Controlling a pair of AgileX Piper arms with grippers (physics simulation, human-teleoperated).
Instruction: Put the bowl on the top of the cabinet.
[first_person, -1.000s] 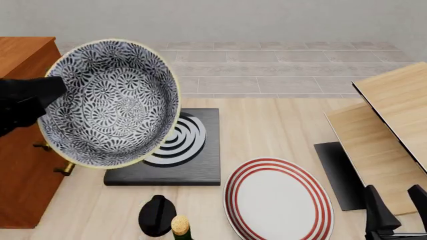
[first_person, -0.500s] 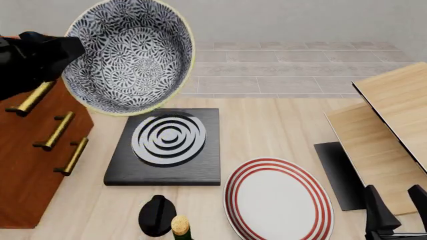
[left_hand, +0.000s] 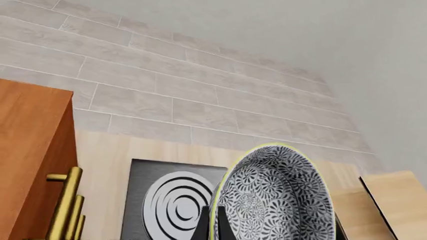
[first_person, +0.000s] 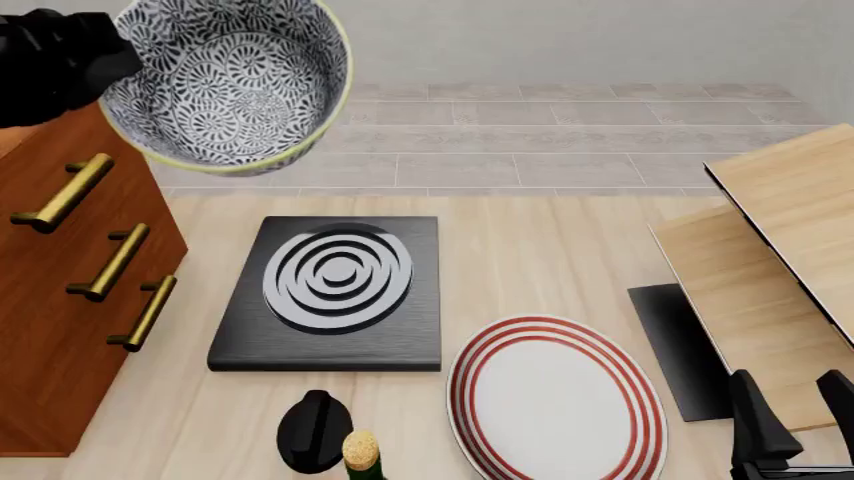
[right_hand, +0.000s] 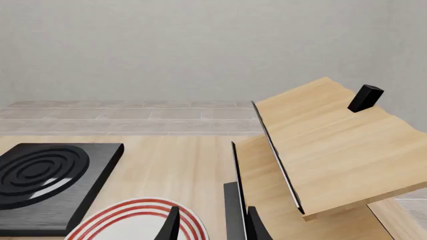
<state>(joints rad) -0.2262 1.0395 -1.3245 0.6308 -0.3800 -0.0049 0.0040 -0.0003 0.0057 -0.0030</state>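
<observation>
Bowl rim pinched in closed left tool, beside cabinet.

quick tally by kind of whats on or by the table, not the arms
bowl: 1
plate: 1
stove pad: 1
cabinet: 1
shelf unit: 1
bottle: 1
black knob-like object: 1
total: 7

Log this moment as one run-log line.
left tool: shut on bowl | bowl: aloft beside cabinet | right tool: open, by plate
</observation>
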